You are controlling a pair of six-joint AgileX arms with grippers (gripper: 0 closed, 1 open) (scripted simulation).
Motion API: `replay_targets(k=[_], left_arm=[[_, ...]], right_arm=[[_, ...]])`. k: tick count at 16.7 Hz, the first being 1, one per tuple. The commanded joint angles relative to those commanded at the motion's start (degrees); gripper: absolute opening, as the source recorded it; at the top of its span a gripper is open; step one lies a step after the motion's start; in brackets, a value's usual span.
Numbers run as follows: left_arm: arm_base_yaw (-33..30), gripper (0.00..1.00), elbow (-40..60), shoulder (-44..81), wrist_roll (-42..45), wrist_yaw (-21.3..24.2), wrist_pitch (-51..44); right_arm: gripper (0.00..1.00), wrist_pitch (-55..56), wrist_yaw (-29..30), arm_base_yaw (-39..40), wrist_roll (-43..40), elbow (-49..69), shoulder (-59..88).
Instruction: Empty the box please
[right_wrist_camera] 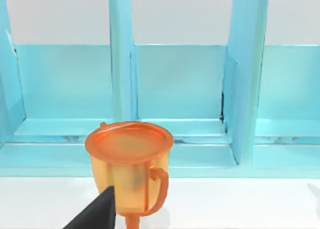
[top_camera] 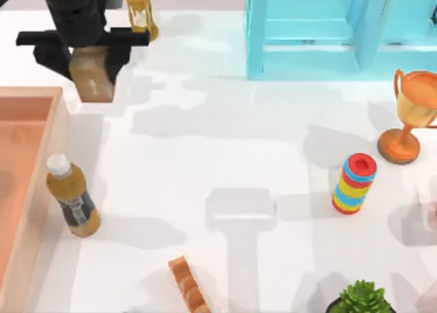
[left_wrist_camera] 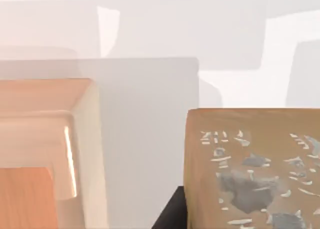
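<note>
The box is a large salmon-orange open bin at the table's left edge; its corner also shows in the left wrist view. My left gripper is shut on a small tan carton block, which it holds just past the box's far right corner, outside the walls. The printed face of the carton is close in the left wrist view. A bottle of amber liquid with a white cap stands on the table against the outside of the box's right wall. One dark finger of my right gripper shows before an orange trophy.
An hourglass stands at the back beside my left arm. A light blue framed structure fills the back right. The trophy and a striped ring stack stand at the right. A brown segmented block and a green plant sit at the front.
</note>
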Motion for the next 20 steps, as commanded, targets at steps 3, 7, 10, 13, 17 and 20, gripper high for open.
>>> replay_targets(k=[3, 7, 10, 13, 17, 20], left_arm=[[-2.0, 0.00, 2.7, 4.4, -3.0, 0.1, -0.9], [-1.9, 0.00, 2.7, 4.7, -3.1, 0.0, -1.1], [-2.5, 0.00, 2.3, 4.6, -3.1, 0.1, -0.6], [-5.3, 0.00, 0.2, 4.9, -3.3, 1.0, 1.2], [-5.3, 0.00, -4.8, 5.6, -3.1, 2.5, 4.9], [-2.7, 0.00, -6.7, 5.0, -3.0, 0.9, 8.1]], right_arm=[[1.00, 0.0, 0.0, 0.0, 0.0, 0.0, 0.0], [1.00, 0.0, 0.0, 0.0, 0.0, 0.0, 0.0], [1.00, 0.0, 0.0, 0.0, 0.0, 0.0, 0.0], [1.00, 0.0, 0.0, 0.0, 0.0, 0.0, 0.0], [1.00, 0.0, 0.0, 0.0, 0.0, 0.0, 0.0], [1.00, 0.0, 0.0, 0.0, 0.0, 0.0, 0.0]])
